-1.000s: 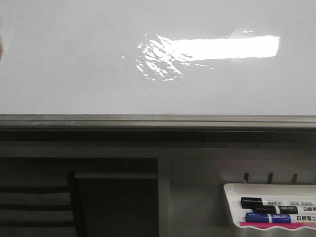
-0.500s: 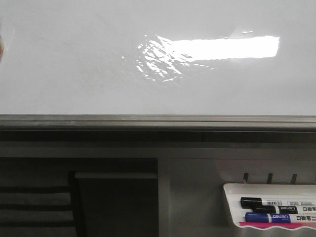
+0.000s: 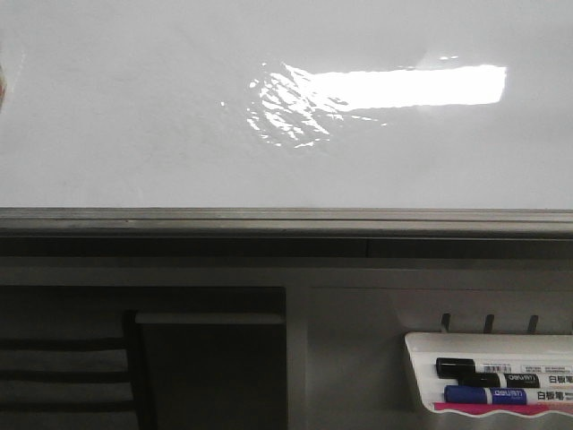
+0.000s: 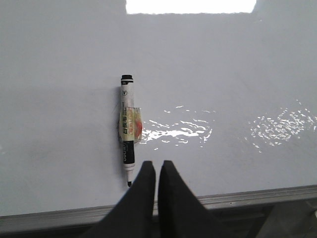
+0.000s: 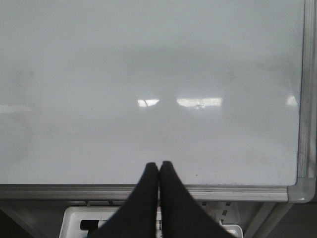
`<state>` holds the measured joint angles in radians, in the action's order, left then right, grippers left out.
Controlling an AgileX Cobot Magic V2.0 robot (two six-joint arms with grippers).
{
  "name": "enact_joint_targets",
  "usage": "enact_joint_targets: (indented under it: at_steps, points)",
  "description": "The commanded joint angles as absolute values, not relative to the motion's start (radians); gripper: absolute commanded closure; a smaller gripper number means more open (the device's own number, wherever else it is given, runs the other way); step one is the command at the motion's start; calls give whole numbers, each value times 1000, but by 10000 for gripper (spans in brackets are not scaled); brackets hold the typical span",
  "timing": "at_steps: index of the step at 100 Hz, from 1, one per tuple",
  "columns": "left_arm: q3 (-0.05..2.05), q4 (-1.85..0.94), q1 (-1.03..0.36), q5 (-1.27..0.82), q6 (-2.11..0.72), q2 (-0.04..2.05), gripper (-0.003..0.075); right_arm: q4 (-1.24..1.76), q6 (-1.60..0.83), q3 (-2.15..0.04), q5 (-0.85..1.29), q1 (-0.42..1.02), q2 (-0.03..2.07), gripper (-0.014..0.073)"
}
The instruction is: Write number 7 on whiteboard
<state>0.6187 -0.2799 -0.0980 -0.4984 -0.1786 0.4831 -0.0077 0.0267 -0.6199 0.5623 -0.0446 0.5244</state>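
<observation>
1. The whiteboard [image 3: 134, 134] lies flat and fills the far half of the scene, glossy white with one bright rectangular glare [image 3: 403, 85] and a grey rail [image 3: 286, 218] along its near edge.
2. No number 7 shows anywhere on the board; every view of it is blank, so I judge the writing not yet begun.
3. One marker [image 4: 128, 131] lies uncapped on the board near the rail, its tip just beside the left gripper [image 4: 157, 166].
4. The left gripper's two dark fingers sit pressed together, holding nothing; the right gripper [image 5: 158, 166] is closed and empty too, over the near rail.
5. Risks, as I see them: closed fingers would nudge the marker and roll it instead of grasping it, and the bare tip could smear a stray mark.
6. Count: one board, one loose marker, two grippers, and one white tray [image 3: 421, 358] at the near right holding three capped markers, two black [image 3: 488, 368] and one blue [image 3: 501, 395].
</observation>
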Motion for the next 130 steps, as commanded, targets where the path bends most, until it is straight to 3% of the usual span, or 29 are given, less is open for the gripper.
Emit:
enact_joint_targets:
  at_steps: [1,55,64,76,88,98,104,130]
  points:
    - [647,-288,-97,-431,-168,497,741,-17,15,-657,484,-51,538,665]
    - [647,-255,-97,-431,-168,497,740,-35,15,-657,447,-51,538,663]
    - [647,-234,-97,-431,-168,497,721,-58,15,-657,452,-51,538,606]
    - [647,-205,-97,-431,-168,497,559,-72,15,-657,452,-51,538,393]
    - [647,-194,-97,-424,-168,497,258,-72,15,-657,456,-51,538,110]
    - [647,-194,-97,-424,-168,497,92,-72,15,-657,458,-51,538,4]
    - [647,-194,-97,-424,-168,497,62,-72,15,-657,458,-51,538,-11]
    - [647,-194,-97,-424,-168,497,62,-70,15,-657,458,-51,538,-11]
